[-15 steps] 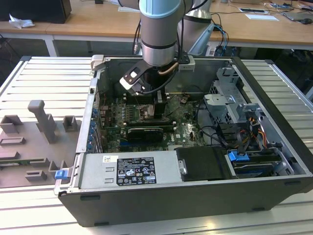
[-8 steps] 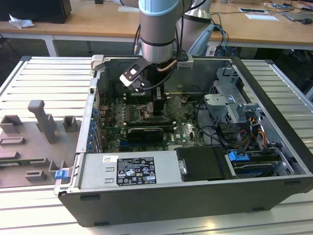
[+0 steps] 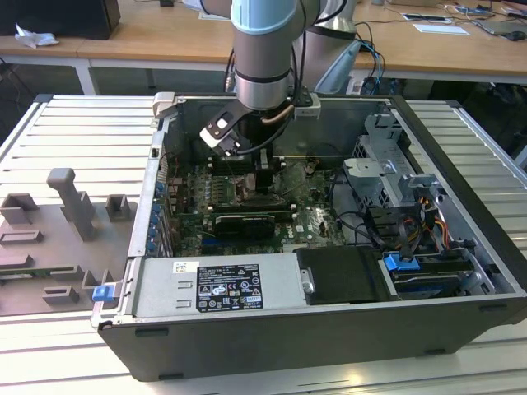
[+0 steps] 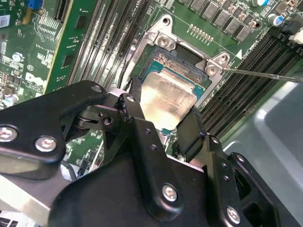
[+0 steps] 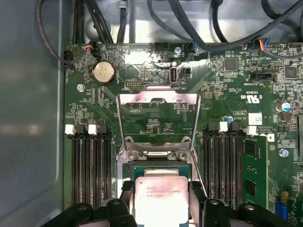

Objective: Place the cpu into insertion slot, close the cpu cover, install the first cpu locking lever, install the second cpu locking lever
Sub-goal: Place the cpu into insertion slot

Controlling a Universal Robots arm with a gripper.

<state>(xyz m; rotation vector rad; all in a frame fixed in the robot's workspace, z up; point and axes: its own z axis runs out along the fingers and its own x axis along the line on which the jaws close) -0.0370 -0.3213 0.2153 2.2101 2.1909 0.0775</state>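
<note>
The gripper (image 4: pixel 163 108) clasps the cpu (image 4: pixel 168 97) by two opposite edges, a black finger on each side, over the insertion slot (image 4: pixel 182 60). The slot's dark bed shows bare along its silver, two-screw frame edge. From that frame's corner a thin metal lever (image 4: pixel 265 74) crosses the memory slots (image 4: pixel 239 90).

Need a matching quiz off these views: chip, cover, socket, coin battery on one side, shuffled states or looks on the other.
1 chip
2 cover
3 socket
4 coin battery

A swung open, away from the socket
B round and silver, on the green board
C held in the tool
D dark square with a silver frame

Pairs: 1-C, 2-A, 3-D, 4-B
</note>
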